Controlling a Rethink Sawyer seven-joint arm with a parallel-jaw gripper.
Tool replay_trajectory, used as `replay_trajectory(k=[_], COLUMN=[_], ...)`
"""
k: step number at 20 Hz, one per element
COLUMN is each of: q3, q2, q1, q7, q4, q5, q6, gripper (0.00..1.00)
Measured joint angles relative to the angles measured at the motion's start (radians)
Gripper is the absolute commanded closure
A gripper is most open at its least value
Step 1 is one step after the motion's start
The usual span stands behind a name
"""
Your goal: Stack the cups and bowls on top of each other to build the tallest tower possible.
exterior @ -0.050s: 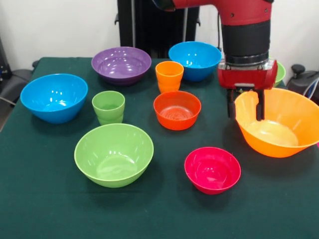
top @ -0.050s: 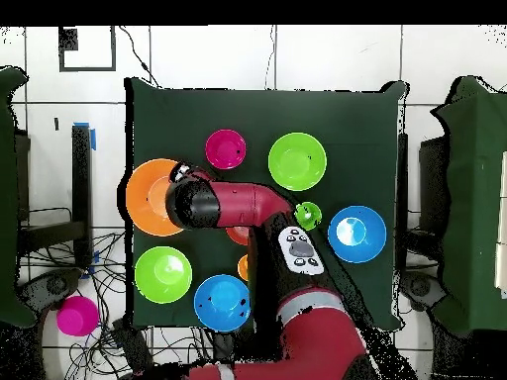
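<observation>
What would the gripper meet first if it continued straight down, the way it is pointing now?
Most likely the large orange bowl. The gripper points down with its fingers astride the bowl's near-side rim, so it would probably meet that rim or the inner wall, though the exact depth is unclear.

Large glossy orange plastic bowl (exterior @ -0.050s: 279, 124) tilted at one side, small magenta bowl (exterior @ -0.050s: 212, 169), orange-red bowl (exterior @ -0.050s: 177, 109), two blue bowls (exterior @ -0.050s: 54, 97), purple bowl (exterior @ -0.050s: 121, 64), two light green bowls (exterior @ -0.050s: 113, 154), orange tumbler (exterior @ -0.050s: 169, 75) and green tumbler (exterior @ -0.050s: 108, 106) upright, all unstacked

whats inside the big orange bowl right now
One finger of the gripper reaches inside the large orange bowl; the other is outside its rim. No other object shows on the visible floor. In the overhead view the arm covers part of it.
</observation>
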Motion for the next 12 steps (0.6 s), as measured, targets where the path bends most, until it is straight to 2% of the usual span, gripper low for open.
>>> replay_trajectory(k=[5, 12], q3=[-0.034, -0.042], q2=[-0.028, -0.005], q1=[0.005, -0.037], q7=[0.0, 0.0], q4=[0.0, -0.001], q5=[0.0, 0.0], q6=[0.005, -0.002], gripper=[0.0, 0.0])
